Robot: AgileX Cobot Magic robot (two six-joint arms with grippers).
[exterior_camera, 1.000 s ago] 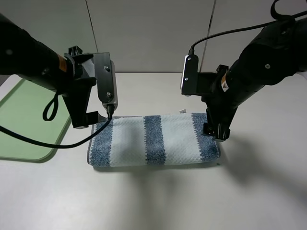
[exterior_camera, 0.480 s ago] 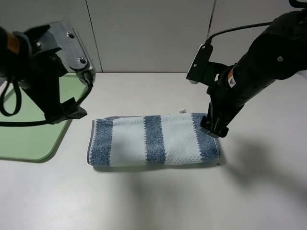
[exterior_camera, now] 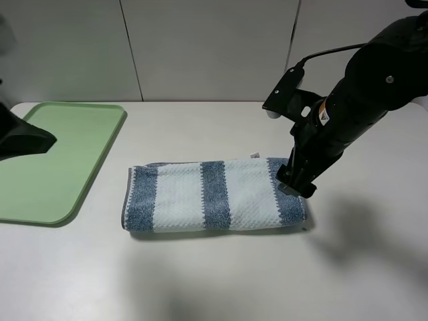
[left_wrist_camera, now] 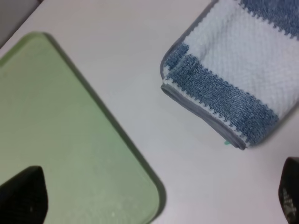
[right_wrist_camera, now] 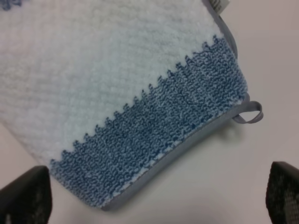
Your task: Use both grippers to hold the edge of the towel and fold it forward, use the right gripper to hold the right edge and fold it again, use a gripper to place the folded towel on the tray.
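The towel (exterior_camera: 214, 195) lies folded once into a long striped band in the middle of the table. The light-green tray (exterior_camera: 60, 160) lies flat to its left, with nothing on it. My right gripper (exterior_camera: 294, 182) hangs just over the towel's right end, open and empty. The right wrist view shows that end (right_wrist_camera: 154, 126) with the corner loop (right_wrist_camera: 250, 113) and the gripper (right_wrist_camera: 154, 196) spread wide around it. My left gripper (left_wrist_camera: 156, 198) is open and empty, high over the gap between the tray's corner (left_wrist_camera: 70, 154) and the towel's left end (left_wrist_camera: 224, 93). In the high view only a black part of the left arm (exterior_camera: 23, 140) shows.
A white tabletop (exterior_camera: 221, 281) extends in front of the towel and to its right. Grey wall panels (exterior_camera: 207, 47) stand behind the table. The tray's near left corner runs off the left edge of the high view.
My left arm has let go of the towel's left end and pulled back left, nearly out of the high view. The right gripper has stayed at the right end. The towel has not moved.
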